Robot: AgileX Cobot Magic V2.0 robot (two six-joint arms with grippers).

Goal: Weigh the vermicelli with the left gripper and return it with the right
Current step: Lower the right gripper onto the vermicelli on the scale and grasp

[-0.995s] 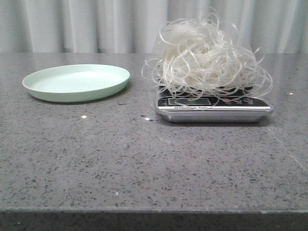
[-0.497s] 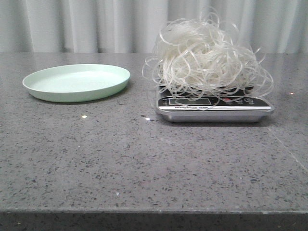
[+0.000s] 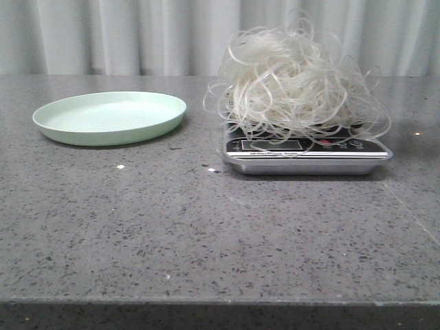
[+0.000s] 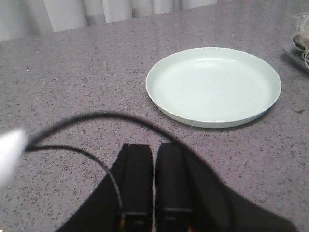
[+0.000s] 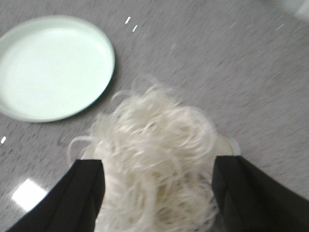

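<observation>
Your noodles, the vermicelli [image 3: 295,79], sit on the scale [image 3: 306,152], so bring your wide-open right gripper [image 5: 157,193] down around them, then carry them to the plate [image 3: 110,117].

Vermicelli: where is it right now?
In the front view, the vermicelli sits piled on the scale, right of the pale green plate.

Surfaces on the table
Glassy vermicelli [image 3: 295,79]; brushed-metal scale [image 3: 307,155] at 3 o'clock; smooth matt plate [image 3: 110,117]; polished speckled stone table [image 3: 206,234].
</observation>
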